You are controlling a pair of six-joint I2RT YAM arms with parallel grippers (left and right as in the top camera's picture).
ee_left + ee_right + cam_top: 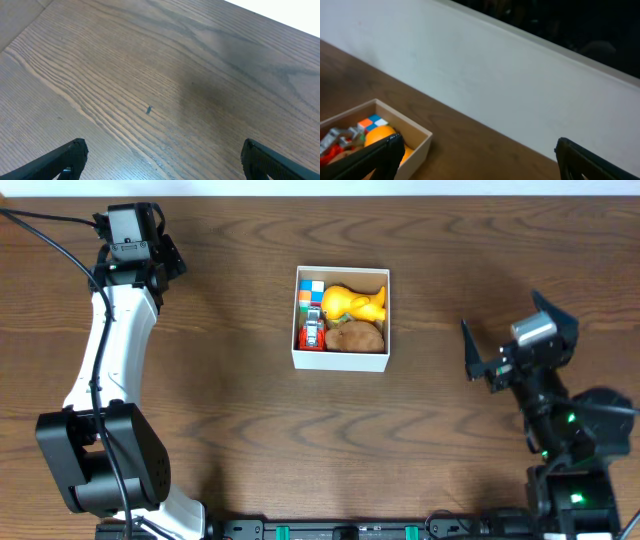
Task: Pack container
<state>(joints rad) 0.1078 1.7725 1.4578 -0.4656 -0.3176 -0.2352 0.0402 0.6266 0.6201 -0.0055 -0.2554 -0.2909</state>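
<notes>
**Overhead:** The container point(340, 361) sits at mid-bench point(200, 330). It holds a yellow duck point(355, 303), a brown toy point(355, 337), a colour cube point(312, 293) and a red car point(313, 335). No toy lies outside it, so packing appears complete. The right gripper point(500, 330) stands well apart to its right, spread and empty.

**Left wrist:** The left gripper point(164, 150) is spread over bare bench, holding nothing, and is probably parked clear of the work.

**Right wrist:** The container corner shows at lower left, beyond the spread fingers point(375, 157).

The container point(340, 361) sits on the table point(230, 380) with several toys point(355, 304) inside. It lies well to the right of the left gripper point(162, 152), and ahead-left of the right gripper point(480, 150).
</notes>
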